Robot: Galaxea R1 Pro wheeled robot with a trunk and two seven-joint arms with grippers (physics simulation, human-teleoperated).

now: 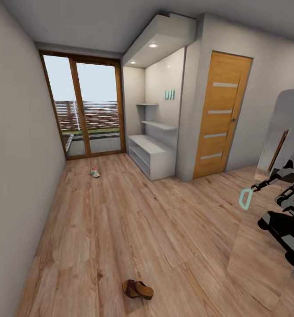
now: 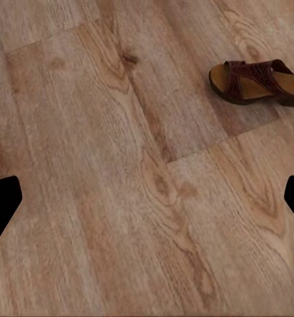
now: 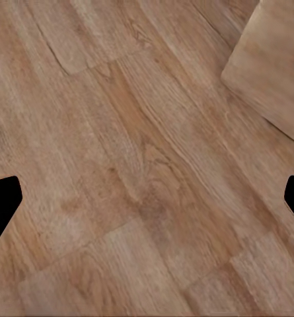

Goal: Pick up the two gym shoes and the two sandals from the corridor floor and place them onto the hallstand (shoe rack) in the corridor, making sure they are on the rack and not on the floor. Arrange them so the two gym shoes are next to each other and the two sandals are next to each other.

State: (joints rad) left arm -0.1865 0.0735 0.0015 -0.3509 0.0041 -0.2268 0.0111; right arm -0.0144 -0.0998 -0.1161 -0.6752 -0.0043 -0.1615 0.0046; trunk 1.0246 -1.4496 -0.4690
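A dark brown leather sandal with tan footbed (image 1: 137, 289) is seen lying on the light brown wood-plank corridor floor (image 1: 120, 220), near the camera. A white sneaker with green and red marks (image 1: 95, 172) lies far off by the wood-framed glass door (image 1: 85, 110). The pale grey-white hallstand with two open compartments (image 1: 150, 155) stands against the wall, nothing seen on its top. The fingers of the left gripper (image 2: 147, 201) and right gripper (image 3: 147, 201) are spread wide, nothing grasped.

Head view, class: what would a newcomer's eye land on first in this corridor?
Probably the dark brown leather sandal with tan footbed, lying alone on the light wood-grain plank floor nearest the camera. Next, the small white sneaker far off by the glass doors, and the pale grey-white shoe rack along the right wall.
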